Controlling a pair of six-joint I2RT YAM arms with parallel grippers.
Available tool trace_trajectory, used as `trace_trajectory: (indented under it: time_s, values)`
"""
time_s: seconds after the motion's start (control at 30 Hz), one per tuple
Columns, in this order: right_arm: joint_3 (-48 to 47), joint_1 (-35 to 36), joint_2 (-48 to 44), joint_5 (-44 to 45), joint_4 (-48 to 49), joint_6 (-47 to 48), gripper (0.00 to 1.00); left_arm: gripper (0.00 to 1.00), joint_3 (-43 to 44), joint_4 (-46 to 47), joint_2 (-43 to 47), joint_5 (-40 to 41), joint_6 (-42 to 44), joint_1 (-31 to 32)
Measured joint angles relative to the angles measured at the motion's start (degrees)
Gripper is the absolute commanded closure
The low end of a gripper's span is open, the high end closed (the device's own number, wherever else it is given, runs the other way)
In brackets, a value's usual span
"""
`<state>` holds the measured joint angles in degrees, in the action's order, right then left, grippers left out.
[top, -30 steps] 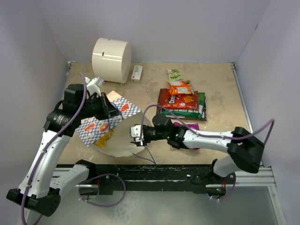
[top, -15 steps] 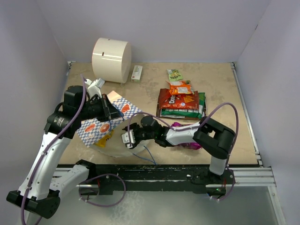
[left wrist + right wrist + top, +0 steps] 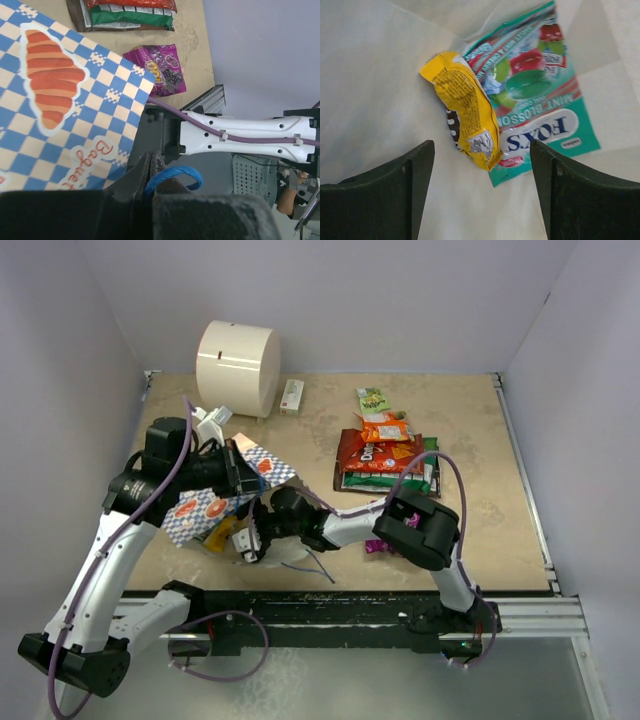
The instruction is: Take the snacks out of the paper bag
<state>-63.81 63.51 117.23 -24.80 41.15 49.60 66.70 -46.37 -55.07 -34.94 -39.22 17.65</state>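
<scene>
The blue-and-white checkered paper bag [image 3: 205, 508] lies tilted at the left, its mouth facing right. My left gripper [image 3: 232, 468] is shut on the bag's blue cord handle [image 3: 176, 174], holding that side up. My right gripper [image 3: 246, 540] reaches into the bag's mouth. In the right wrist view this gripper [image 3: 482, 167] is open over the cream lining [image 3: 375, 80]. A yellow packet [image 3: 465, 110] and a teal packet [image 3: 542, 107] lie just beyond its tips, touching neither finger. More snacks sit stacked [image 3: 385, 455] on the table, with a purple packet [image 3: 157, 67] nearer.
A big cream cylinder [image 3: 238, 368] and a small white-and-red box [image 3: 292, 396] stand at the back. A small green packet [image 3: 373, 400] lies behind the stack. Grey walls close in on three sides, and a black rail [image 3: 330, 610] runs along the front.
My right gripper has moved left from the table's middle into the bag's mouth and its jaws have spread wider. The left gripper kept its hold and kept the bag's edge at the same height.
</scene>
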Motion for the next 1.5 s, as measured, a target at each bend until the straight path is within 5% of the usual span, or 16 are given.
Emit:
trace_trajectory:
  time_s: [0.43, 0.53, 0.7, 1.07, 1.5]
  values:
    - [-6.86, 2.45, 8.87, 1.66, 1.20, 1.75, 0.21, 1.00, 2.12, 0.20, -2.49, -3.69, 0.92, 0.00]
    - [-9.14, 2.49, 11.19, 2.40, 2.51, 1.40, 0.28, 1.00, 2.75, 0.07, -2.75, -4.24, 1.31, 0.00]
    - [-11.72, 2.64, 13.97, 3.15, 3.34, 0.72, 0.59, 1.00, 4.24, -1.11, -3.17, -4.70, 2.45, 0.00]
    - [-10.62, 2.75, 11.72, 2.97, -0.09, -0.94, 0.93, 1.00, 8.70, -5.38, -6.08, -0.87, 5.84, 0.00]
    - [2.89, 2.75, -3.72, 3.08, -0.94, -5.16, 0.98, 1.00, 9.84, -6.75, -5.79, 7.32, 7.30, 0.00]
